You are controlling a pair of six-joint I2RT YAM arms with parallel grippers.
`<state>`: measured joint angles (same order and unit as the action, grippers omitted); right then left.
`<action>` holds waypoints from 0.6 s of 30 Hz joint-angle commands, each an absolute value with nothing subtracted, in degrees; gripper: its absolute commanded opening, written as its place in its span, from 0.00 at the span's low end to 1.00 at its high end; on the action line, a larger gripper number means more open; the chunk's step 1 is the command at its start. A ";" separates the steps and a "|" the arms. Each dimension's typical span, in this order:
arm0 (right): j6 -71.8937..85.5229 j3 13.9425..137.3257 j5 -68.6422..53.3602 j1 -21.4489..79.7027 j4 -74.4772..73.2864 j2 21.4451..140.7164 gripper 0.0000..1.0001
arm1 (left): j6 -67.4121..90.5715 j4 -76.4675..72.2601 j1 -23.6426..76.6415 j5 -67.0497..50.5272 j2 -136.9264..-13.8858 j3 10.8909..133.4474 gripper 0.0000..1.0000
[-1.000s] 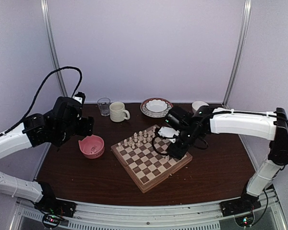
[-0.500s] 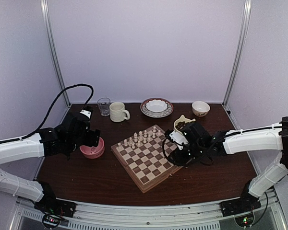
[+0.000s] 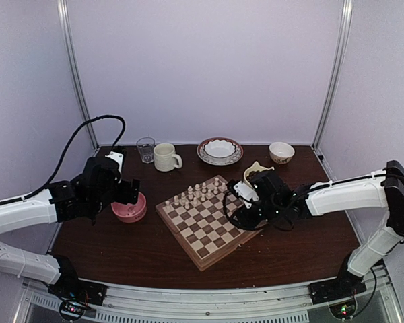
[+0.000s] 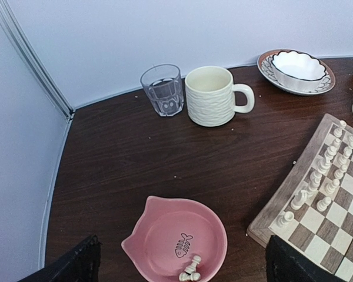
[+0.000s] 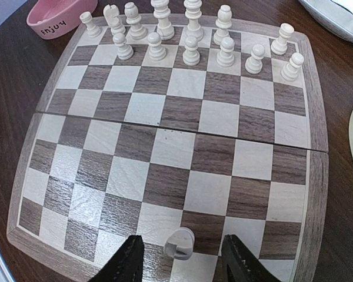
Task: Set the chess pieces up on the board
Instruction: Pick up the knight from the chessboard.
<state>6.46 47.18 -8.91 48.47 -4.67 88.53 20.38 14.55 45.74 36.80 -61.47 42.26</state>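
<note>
Logging the board point(image 3: 205, 232): square, tan and dark-brown checks, pale rim, a seam across its middle. It lies corner-on at the centre of the dark worktop point(image 3: 296, 249). The chess pieces point(image 5: 191, 44), small and cream, stand in two ranks along its 11 o'clock edge.

A lone piece point(image 5: 179, 245) sits near the opposite edge, seen from above between the fingers of the right pincer point(image 5: 180, 241). The jaws stand apart with a gap on each side of it, so open and not gripping.

The left pincer point(image 3: 126, 191) is spread wide and holds nothing. It hovers over a pink bowl point(image 4: 165, 226) with a fish-bone drawing, at the board's 9 o'clock. A few loose chessmen point(image 4: 190, 270) lie in it.

- 11 o'clock: glass tumbler point(image 4: 163, 89) just beside a ribbed cream mug point(image 4: 212, 95).
- 12 o'clock: scalloped white bowl point(image 4: 297, 63) on a patterned plate point(image 4: 265, 61).
- 1 o'clock: small bowl point(image 3: 281, 152).

A cream dish point(image 3: 254, 169) stands just beyond the right arm, which hides part of it and the board's 3 o'clock corner in the top view.
</note>
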 commanded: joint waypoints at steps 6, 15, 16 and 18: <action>6.09 51.36 -10.07 48.25 -8.56 91.28 0.38 | 20.57 12.46 45.53 36.74 -61.30 41.96 0.98; 5.19 52.42 -9.75 48.32 -11.98 91.07 0.39 | 20.57 12.75 45.53 37.09 -61.38 42.17 0.98; 5.19 52.45 -9.46 48.34 -12.29 91.10 0.38 | 20.57 12.82 45.53 37.09 -61.44 42.20 0.98; 5.19 52.72 -9.20 48.34 -12.68 91.25 0.37 | 20.65 13.04 45.53 37.04 -61.72 42.36 0.98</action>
<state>5.74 50.83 -9.47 48.47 -10.90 91.35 20.43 14.59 45.74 36.84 -61.41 42.24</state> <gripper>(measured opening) 0.377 0.976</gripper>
